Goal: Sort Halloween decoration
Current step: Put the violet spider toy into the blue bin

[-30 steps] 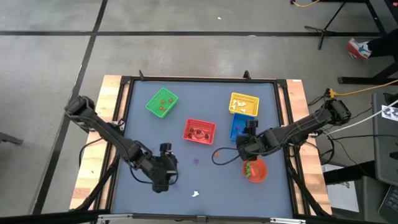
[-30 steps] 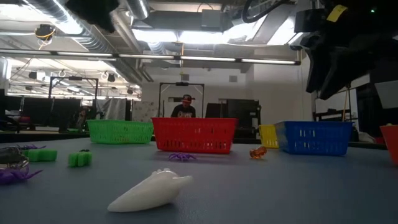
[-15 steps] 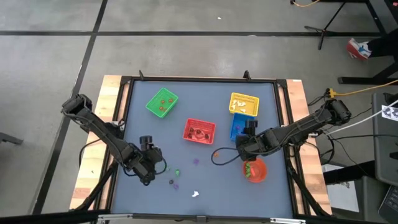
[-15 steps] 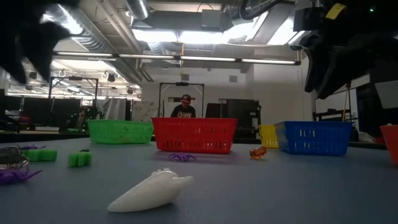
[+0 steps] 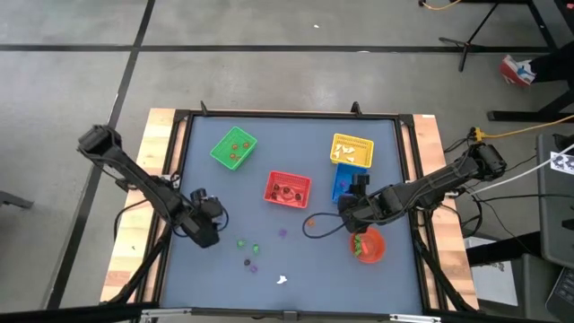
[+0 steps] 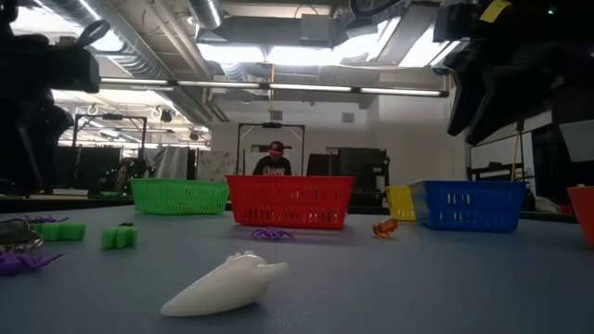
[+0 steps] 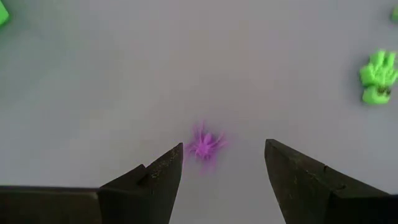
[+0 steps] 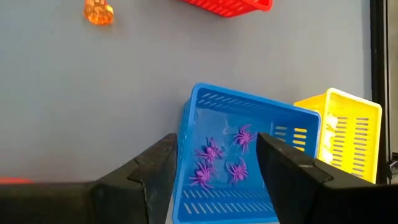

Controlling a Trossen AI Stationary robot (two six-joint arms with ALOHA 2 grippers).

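High view: I see both arms over the grey desk (image 5: 215, 278), with four baskets along the far half and loose trinkets on the near half.
Left claw (image 5: 203, 235): it hangs at the desk's left side, fingers spread wide and holding nothing.
Left wrist view: a purple spider (image 7: 205, 144) lies on the desk between the two open fingers, so I judge this claw is lined up to pick it.
Green trinket (image 7: 378, 77): it sits well off to one side of that spider, untouched.
Right claw (image 5: 352, 205): it hovers just beside the blue basket (image 5: 342, 181), fingers wide apart and empty.
Right wrist view: the blue basket (image 8: 242, 149) holds several purple spiders, which tells me purple goes there; I judge the claw is open above it because it has nothing to carry.
Other baskets: green basket (image 5: 234, 148), red basket (image 5: 287, 188) and yellow basket (image 5: 352, 151) each hold small pieces, one colour to a bin as far as I can tell.
Red bowl (image 5: 367, 246): near the right claw, contents unclear.
Loose pieces: an orange trinket (image 5: 310, 222) near the red basket and a white ghost-like piece (image 6: 227, 284) at the near edge are not yet sorted.
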